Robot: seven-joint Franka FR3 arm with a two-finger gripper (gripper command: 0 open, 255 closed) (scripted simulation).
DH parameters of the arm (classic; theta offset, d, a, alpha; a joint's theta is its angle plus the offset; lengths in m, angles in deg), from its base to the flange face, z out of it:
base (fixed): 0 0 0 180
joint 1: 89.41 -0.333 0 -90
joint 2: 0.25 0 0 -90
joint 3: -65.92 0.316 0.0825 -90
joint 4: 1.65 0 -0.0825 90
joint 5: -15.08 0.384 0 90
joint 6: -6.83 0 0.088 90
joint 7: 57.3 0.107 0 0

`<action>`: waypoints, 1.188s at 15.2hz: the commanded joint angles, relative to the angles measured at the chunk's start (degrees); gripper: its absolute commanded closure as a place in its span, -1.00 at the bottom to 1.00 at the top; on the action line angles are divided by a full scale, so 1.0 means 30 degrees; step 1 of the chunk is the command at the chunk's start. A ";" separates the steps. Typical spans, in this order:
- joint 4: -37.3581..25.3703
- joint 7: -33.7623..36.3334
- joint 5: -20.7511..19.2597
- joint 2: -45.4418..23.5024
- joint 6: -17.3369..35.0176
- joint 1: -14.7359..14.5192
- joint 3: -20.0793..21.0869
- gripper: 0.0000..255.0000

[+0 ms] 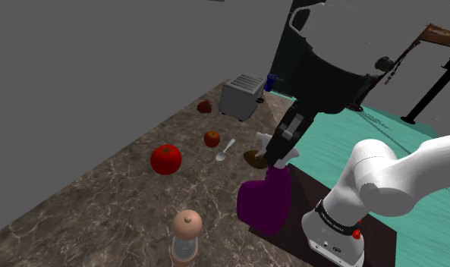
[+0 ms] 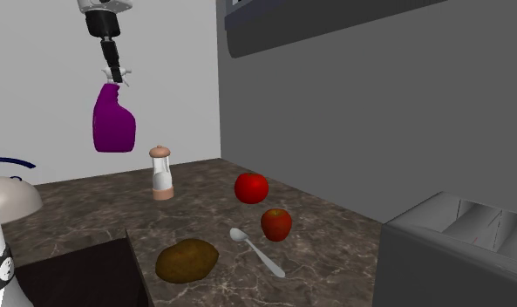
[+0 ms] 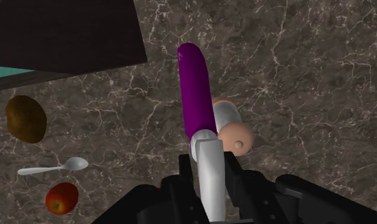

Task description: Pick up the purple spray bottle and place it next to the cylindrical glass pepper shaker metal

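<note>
Plainly, the jaws are closed on the white trigger head (image 3: 209, 172) of the purple flat-sided spray bottle (image 2: 113, 122), pinching it from both sides with nothing else between them. The bottle hangs from that grip with its body downward, well clear of the dark brown marbled desk (image 2: 335, 231). In the wrist view the purple body runs straight out from the jaws. The cylindrical clear-glass pepper shaker with a pinkish-tan rounded cap and base (image 3: 234, 130) stands on the desk just beside that line, its cap peeping out past the bottle's edge. In the second exterior view the shaker stands upright below the bottle and a little to that view's right, apart from it. In the shoulder view the bottle hangs beside a dark flat slab (image 3: 60, 32) at the desk's edge, with the shaker nearer the camera and toward that view's left. Farther along the desk lie a brown oval potato (image 2: 187, 261), a pale grey spoon (image 2: 256, 251) and a small red apple (image 2: 276, 224) just beside the spoon's bowl. A larger round red fruit (image 2: 251, 187) sits between the apple and the shaker. A grey two-slot toaster (image 1: 241, 95) stands at the desk's far end in the shoulder view, with a small dark-red fruit (image 1: 204, 106) near it.
</note>
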 commanded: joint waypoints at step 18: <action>0.5084 -0.0047 0.1111 0.0671 0.4471 -0.0599 0.1171 1.00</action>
